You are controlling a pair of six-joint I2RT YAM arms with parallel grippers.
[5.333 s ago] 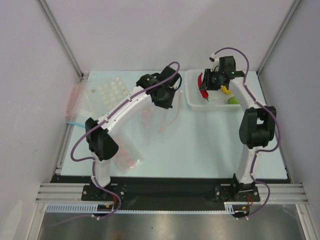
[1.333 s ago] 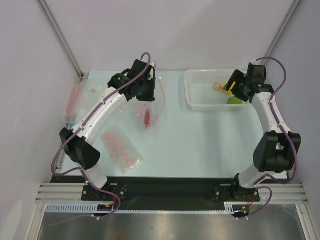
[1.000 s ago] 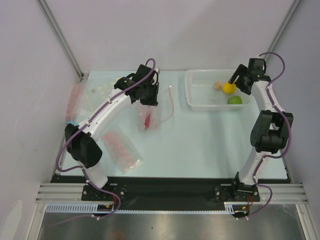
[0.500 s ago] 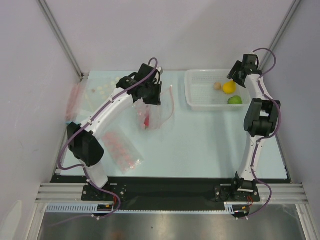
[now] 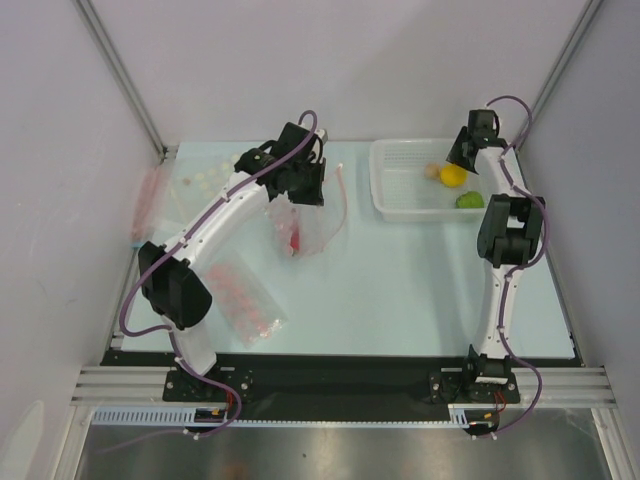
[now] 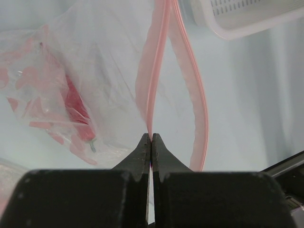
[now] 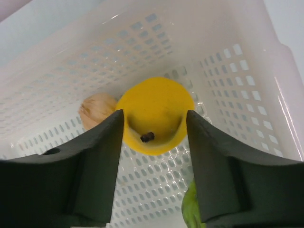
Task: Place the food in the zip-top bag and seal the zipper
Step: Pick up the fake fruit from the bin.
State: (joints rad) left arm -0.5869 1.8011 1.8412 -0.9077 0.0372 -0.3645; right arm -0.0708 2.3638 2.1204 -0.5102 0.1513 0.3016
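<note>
My left gripper (image 6: 151, 137) is shut on the pink-red zipper (image 6: 154, 71) of the clear zip-top bag (image 5: 305, 225), holding one lip up so the mouth gapes. A red chili pepper (image 6: 78, 114) lies inside the bag. In the white basket (image 5: 385, 195) sit the yellow pear-like fruit (image 7: 154, 114), the beige bulb (image 7: 97, 109) and the green fruit (image 7: 192, 213). My right gripper (image 7: 154, 116) is low in the basket and open. Its fingers stand on either side of the yellow fruit (image 5: 453, 175), close against its sides.
A flat packet of pink-red round pieces (image 5: 245, 300) lies near the left arm's base. A packet of pale round pieces (image 5: 200, 180) and another pinkish bag (image 5: 150, 195) lie by the left wall. The basket's corner (image 6: 237, 14) is just beyond the bag mouth.
My right gripper has swung further back over the basket and come down around the yellow fruit, its jaws narrowing. The left gripper has shifted slightly left with the bag lip still pinched.
</note>
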